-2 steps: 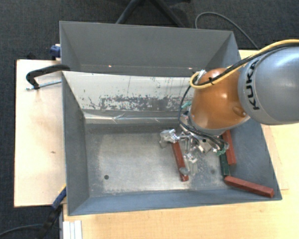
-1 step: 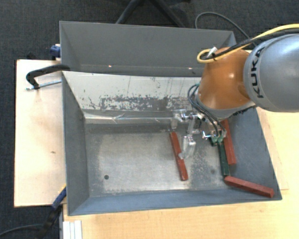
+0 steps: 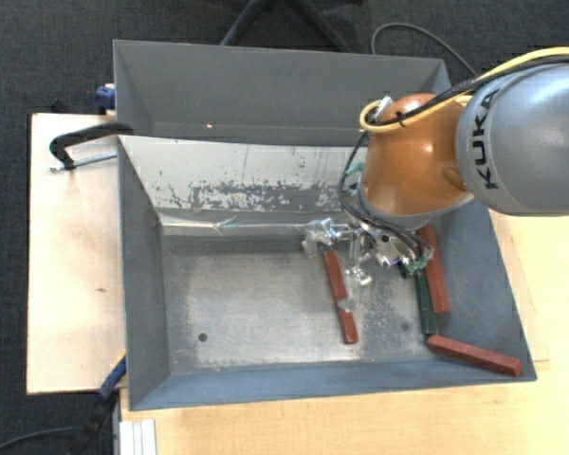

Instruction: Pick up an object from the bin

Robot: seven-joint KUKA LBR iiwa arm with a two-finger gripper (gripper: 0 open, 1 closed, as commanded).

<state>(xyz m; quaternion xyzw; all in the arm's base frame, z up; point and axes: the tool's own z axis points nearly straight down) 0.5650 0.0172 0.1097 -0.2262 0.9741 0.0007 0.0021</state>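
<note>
My gripper (image 3: pixel 353 250) hangs below the orange wrist cover, right of the bin's middle and close to the floor. A thin red-brown stick (image 3: pixel 340 301) lies right under it, running from the gripper's metal parts down toward the front wall. The stick's upper end is partly hidden by the gripper. Just to the right a dark green stick (image 3: pixel 425 306) lies along the floor, its top under the wrist.
A second red-brown stick (image 3: pixel 439 287) lies beside the green one near the right wall. A longer red bar (image 3: pixel 476 355) rests in the front right corner. The left half of the bin floor is bare metal.
</note>
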